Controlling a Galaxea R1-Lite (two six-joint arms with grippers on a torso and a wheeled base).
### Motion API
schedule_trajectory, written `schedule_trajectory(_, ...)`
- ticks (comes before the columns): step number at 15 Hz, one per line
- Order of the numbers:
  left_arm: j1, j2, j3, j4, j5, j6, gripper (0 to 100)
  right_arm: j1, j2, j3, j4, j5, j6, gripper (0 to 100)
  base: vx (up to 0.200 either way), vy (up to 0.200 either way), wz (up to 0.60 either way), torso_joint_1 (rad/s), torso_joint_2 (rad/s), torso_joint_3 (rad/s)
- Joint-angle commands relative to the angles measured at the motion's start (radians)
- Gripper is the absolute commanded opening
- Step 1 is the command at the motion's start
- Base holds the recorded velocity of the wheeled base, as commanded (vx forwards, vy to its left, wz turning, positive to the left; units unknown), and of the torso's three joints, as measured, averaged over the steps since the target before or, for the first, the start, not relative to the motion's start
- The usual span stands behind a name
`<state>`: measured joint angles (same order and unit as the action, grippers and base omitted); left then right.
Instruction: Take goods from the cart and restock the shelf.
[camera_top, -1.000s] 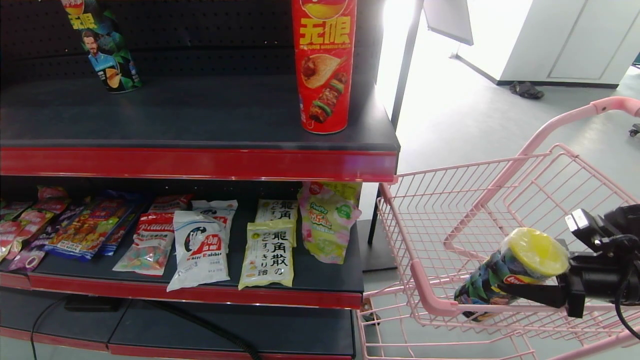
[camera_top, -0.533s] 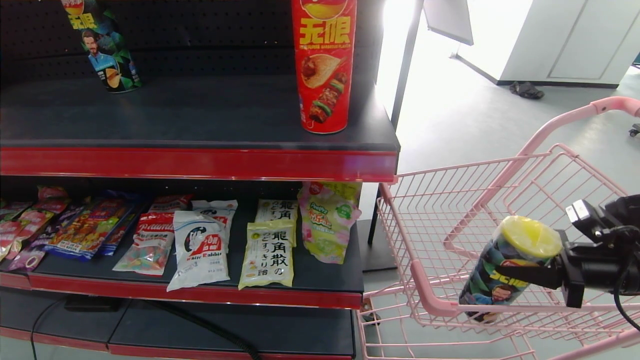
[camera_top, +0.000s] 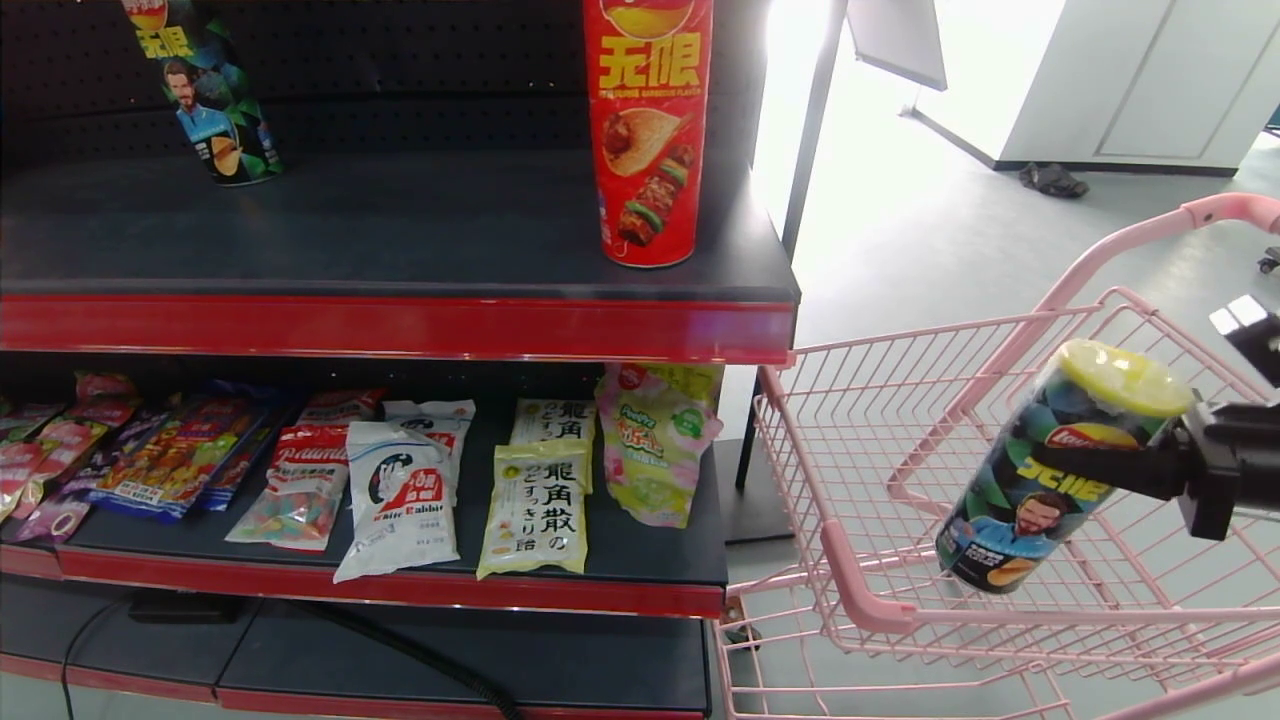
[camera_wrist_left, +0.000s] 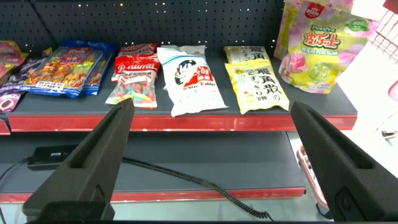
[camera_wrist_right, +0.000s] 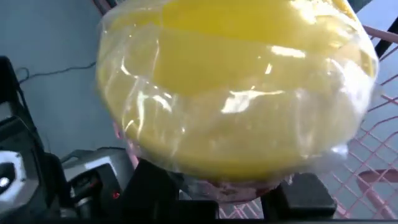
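Beside the shelf (camera_top: 400, 330), at four o'clock, our right gripper (camera_top: 1085, 455) clamped the can (camera_top: 1040, 500) near its lid, tilted over the cart (camera_top: 870, 610). Our left gripper (camera_wrist_left: 211, 106) gaped wide. The hold seemed shallow, perhaps; a swing could drop the can.

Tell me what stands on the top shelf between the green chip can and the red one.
Nothing: in the head view the dark shelf board between the green chip can and the red can is bare.

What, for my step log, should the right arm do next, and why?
Probably lift the chip can higher, clear of the pink cart: the right gripper grips it tilted, low over its rim, and the top shelf sits higher.
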<state>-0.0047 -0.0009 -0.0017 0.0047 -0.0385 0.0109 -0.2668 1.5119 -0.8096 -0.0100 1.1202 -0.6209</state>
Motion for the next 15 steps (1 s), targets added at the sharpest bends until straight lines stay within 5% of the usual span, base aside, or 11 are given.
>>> schedule_trajectory(1,0.000,0.001,0.000,0.000,0.000,0.000,100,0.047,-0.164,-0.022,0.001,-0.060,0.197,0,0.000,0.000,0.00,0.000,0.00,0.000)
schedule_trajectory(6,0.000,0.001,0.000,0.000,0.000,0.000,100,0.196,-0.354,-0.010,0.001,-0.326,0.438,0,0.000,0.000,0.00,0.000,0.00,0.000)
schedule_trajectory(10,0.000,0.001,0.000,0.000,0.000,0.000,100,0.451,-0.411,-0.023,-0.008,-0.468,0.558,0,0.000,0.000,0.00,0.000,0.00,0.000)
schedule_trajectory(12,0.000,0.001,0.000,0.000,0.000,0.000,100,0.558,-0.389,-0.017,-0.056,-0.568,0.578,0,0.000,0.000,0.00,0.000,0.00,0.000)
schedule_trajectory(15,0.000,0.001,0.000,0.000,0.000,0.000,100,0.603,-0.363,-0.003,-0.113,-0.628,0.576,0,0.000,0.000,0.00,0.000,0.00,0.000)
